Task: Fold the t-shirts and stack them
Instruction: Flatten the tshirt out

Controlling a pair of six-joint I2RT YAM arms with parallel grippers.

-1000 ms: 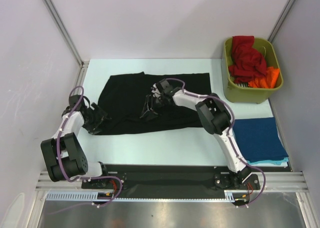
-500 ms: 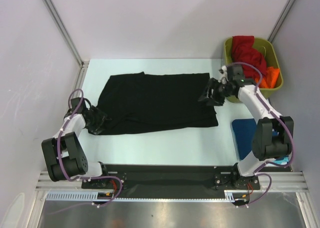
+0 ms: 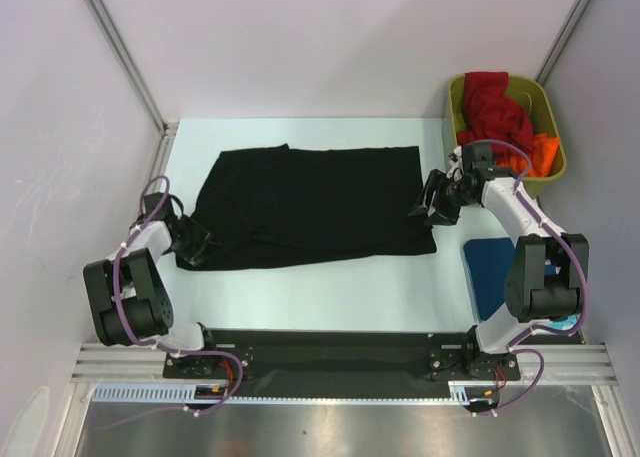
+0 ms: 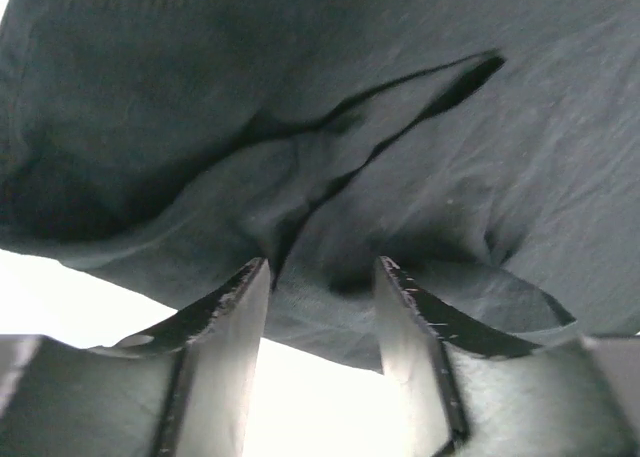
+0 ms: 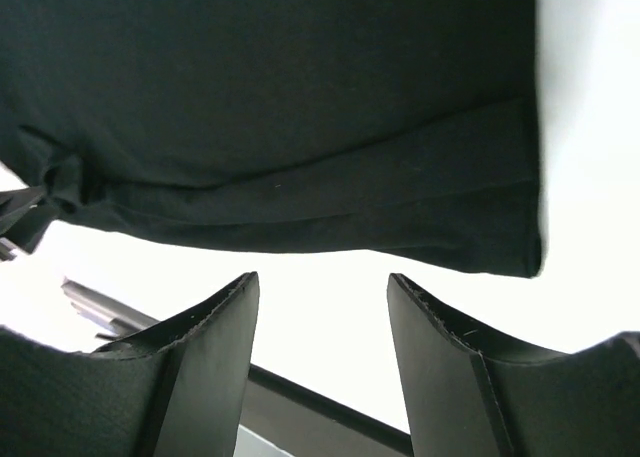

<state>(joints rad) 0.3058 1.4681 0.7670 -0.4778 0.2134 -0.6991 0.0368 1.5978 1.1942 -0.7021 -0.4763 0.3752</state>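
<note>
black t-shirt lies flat mid-table, long axis left-right. left gripper straddles its near-left hem, jaws half apart, unclamped. right gripper hangs open, empty, at its right edge. olive bin just beyond.

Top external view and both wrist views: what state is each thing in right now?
Black cloth t-shirt: spread flat on the pale table, near-left corner bunched.
Left gripper: jaws apart, astride the bunched hem.
Right gripper: open, empty, by the shirt's right edge.
Red t-shirt: crumpled in the olive-green plastic bin.
Orange t-shirt: crumpled in that bin.
Dark blue t-shirt: folded flat, partly hidden.
</note>
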